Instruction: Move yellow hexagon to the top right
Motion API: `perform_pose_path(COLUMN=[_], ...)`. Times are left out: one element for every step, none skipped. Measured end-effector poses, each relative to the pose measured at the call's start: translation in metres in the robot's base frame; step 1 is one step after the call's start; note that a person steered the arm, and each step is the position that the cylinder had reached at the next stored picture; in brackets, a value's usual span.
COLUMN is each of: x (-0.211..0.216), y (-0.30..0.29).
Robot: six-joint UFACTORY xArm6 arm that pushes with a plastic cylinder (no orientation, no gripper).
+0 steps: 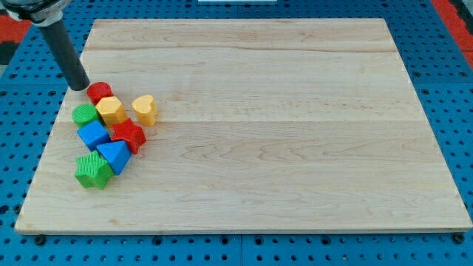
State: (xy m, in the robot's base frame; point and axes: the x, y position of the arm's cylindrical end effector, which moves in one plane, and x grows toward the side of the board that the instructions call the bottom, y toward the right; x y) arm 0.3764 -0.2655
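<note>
The yellow hexagon point(111, 110) lies near the board's left edge, in a tight cluster. A red block point(99, 92) touches it on its upper left. A yellow heart-shaped block point(145, 108) sits just to its right, slightly apart. My tip point(79, 87) rests on the board just left of the red block, up and to the left of the yellow hexagon. The dark rod slants up towards the view's top left.
The cluster also holds a green block point(85, 114), a blue block point(93, 134), a red star point(128, 134), a blue triangle point(114, 156) and a green star-like block point(93, 171). The wooden board point(295, 111) lies on a blue pegboard surface.
</note>
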Motion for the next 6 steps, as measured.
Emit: perform_pose_path(x=[0.041, 0.08, 0.059, 0.041, 0.015, 0.005], y=[-0.005, -0.003, 0.028, 0.076, 0.101, 0.138])
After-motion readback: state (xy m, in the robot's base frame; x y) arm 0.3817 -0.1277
